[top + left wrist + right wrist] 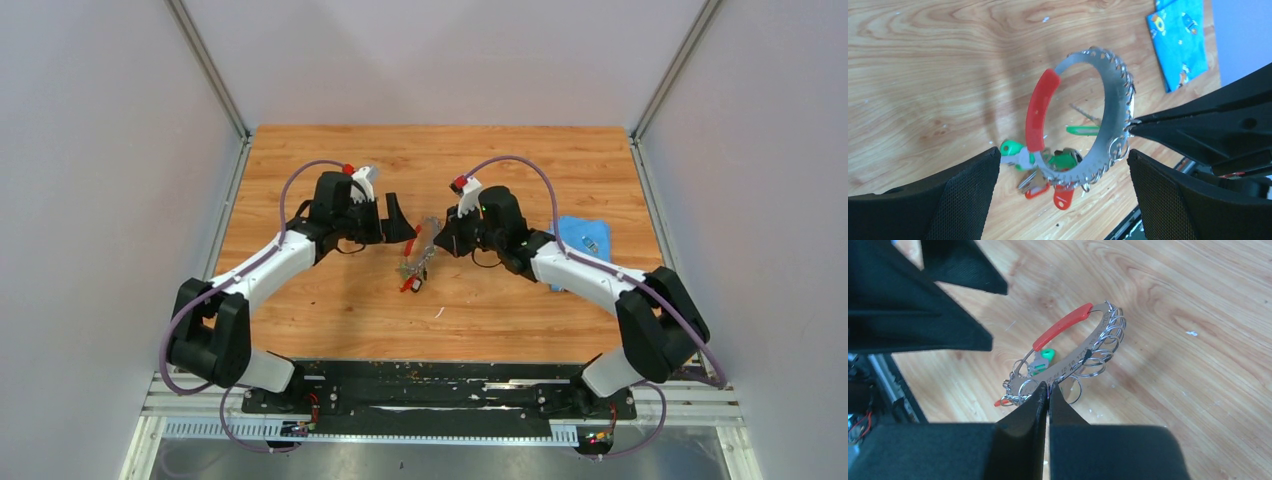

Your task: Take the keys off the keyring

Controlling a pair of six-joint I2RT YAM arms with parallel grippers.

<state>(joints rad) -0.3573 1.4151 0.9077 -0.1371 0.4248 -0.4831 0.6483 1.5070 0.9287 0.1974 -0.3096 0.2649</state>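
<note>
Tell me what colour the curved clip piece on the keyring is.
The clip piece is red, on a silvery keyring; clearest in the left wrist view.

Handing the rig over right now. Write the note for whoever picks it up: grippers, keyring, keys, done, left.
Right gripper: shut, pinching the keyring by its metal band and holding it on edge.
Left gripper: open, empty, facing the ring without touching it.
Keys: green and red heads, bunched at the ring's low end, down by the table.
Done: ring gripped. No key visibly off.
Left: every key in view is to come off, probably worked by the left gripper.
</note>
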